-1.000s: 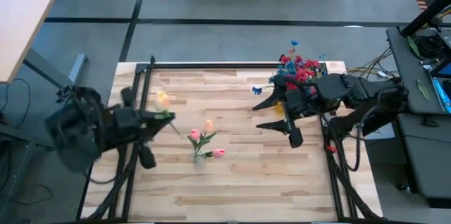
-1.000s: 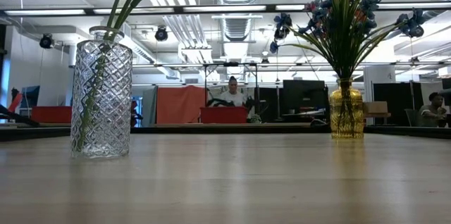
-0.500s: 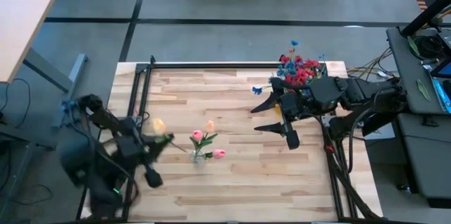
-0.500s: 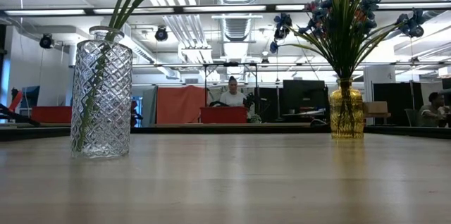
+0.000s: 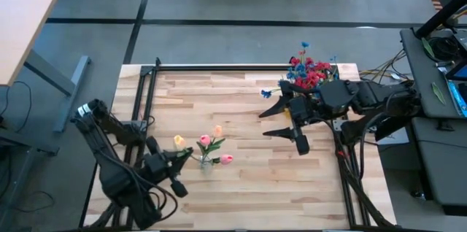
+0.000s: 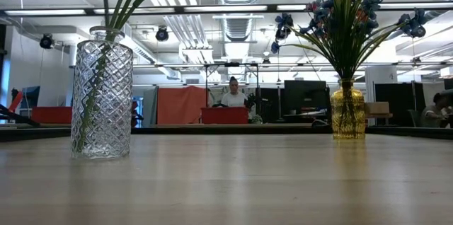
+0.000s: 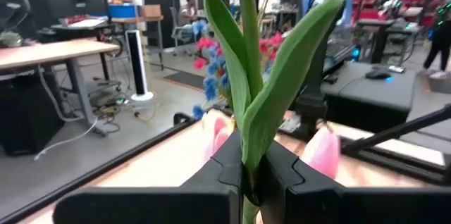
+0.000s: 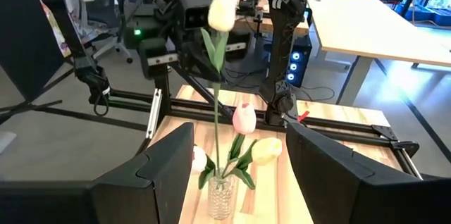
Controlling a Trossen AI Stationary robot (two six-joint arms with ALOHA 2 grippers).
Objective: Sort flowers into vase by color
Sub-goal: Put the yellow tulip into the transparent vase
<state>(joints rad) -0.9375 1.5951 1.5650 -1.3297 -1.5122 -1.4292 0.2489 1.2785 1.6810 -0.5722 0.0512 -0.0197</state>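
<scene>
A clear glass vase (image 6: 101, 94) stands left of the table's middle and holds pink and peach tulips (image 5: 211, 143). My left gripper (image 5: 175, 161) is just left of it, shut on a cream tulip (image 8: 221, 11) that stands upright. The tulip's thin stem (image 6: 106, 2) runs down to the vase's mouth. A yellow vase (image 6: 348, 108) with red and blue flowers (image 5: 308, 71) stands at the far right. My right gripper (image 5: 271, 120) hovers open beside it, with nothing between its fingers. My left gripper pinches the cream tulip's stem (image 7: 248, 171) between its two fingers, just below where the long green leaves (image 7: 282, 90) branch off. The fingers lie level, across the stem, coming from the table's left. The tulip stands upright, with its bud above the fingers.
Black frame rails (image 5: 146, 108) run along the table's left, far and right sides. Bare wood (image 5: 248, 195) stretches along the near edge and between the two vases. People sit at desks in the room beyond the table.
My left gripper has sunk and swung toward the table's near edge and the clear vase, staying shut on the cream tulip. The tulip has come from the left part of the table to stand upright beside the pink and peach ones.
</scene>
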